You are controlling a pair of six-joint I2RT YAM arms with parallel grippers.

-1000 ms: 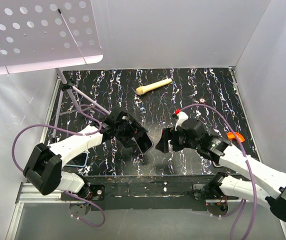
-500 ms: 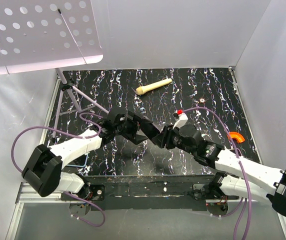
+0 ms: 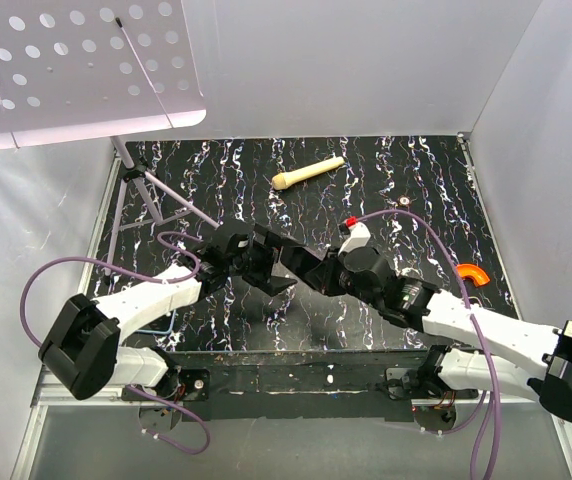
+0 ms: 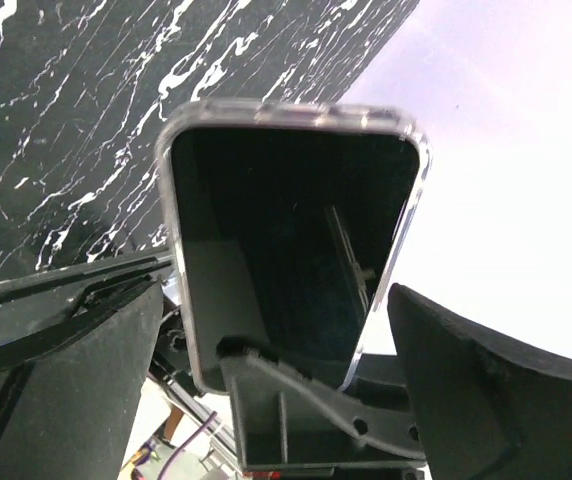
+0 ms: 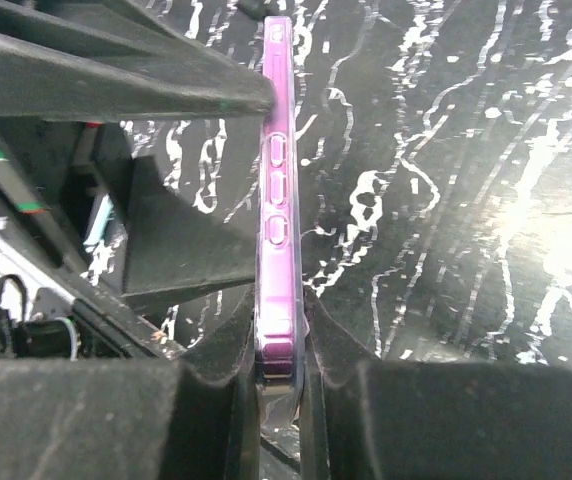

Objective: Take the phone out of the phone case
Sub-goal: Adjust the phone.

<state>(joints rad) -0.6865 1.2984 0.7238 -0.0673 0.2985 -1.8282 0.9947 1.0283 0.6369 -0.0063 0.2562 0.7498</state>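
Jaws on the right arm alone are closed on an object, which we see held above the black, white-veined tabletop [image 3: 416, 190] near its front edge, just left of centre. From the left, the left gripper [image 4: 276, 292] spans the width of the clear, purple-tinted plastic phone case [image 4: 174, 300], with one black finger [image 4: 76, 380] opening away from each long edge as far as we can make out. The dark-screened phone [image 4: 286, 230] sits fully inside the case, its glass facing the left wrist camera. From the right, the right gripper [image 5: 279, 400] pinches one end of the case across its thickness, its black fingertips [image 5: 96, 420] tight on front and back. We view the case edge-on there, with three side buttons showing.

Around them, left to right, are three other things. A white perforated music-stand desk [image 3: 86, 70] on a thin metal tripod [image 3: 151, 195] stands at the far left corner. A cream wooden pestle-shaped stick [image 3: 308, 172] lies near the far edge. A small orange curved piece [image 3: 473, 272] sits on the right, well apart from the grippers.
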